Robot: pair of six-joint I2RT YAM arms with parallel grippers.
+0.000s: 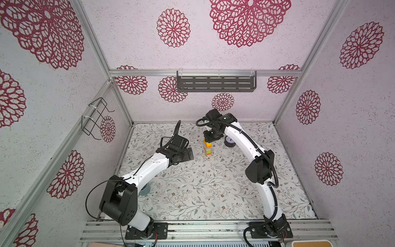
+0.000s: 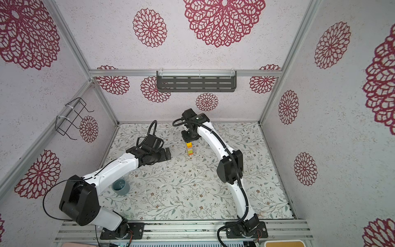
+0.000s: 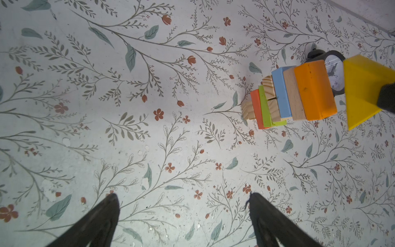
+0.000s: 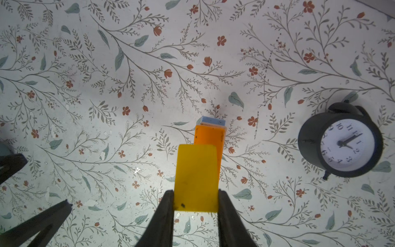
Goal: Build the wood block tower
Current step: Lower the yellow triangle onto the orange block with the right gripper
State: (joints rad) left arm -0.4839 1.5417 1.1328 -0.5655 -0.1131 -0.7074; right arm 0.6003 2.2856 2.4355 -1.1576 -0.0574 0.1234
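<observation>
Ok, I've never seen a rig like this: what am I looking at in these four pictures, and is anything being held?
Two white-and-black robot arms, left and right, stand at the near edge of a floral-patterned table. The two wide pictures come from one camera head overhead, so they show nearly the same scene. The other two come from a camera on each arm's wrist, looking past its gripper. On the table: the tower of coloured wood blocks, a round black alarm clock beside it, and a small grey-blue cup near the left arm's base. The right gripper is shut on a yellow wooden wedge, held over the tower's top orange block; the left wrist view seems to show a slim gap between them. The left gripper is open and empty, beside the tower.
</observation>
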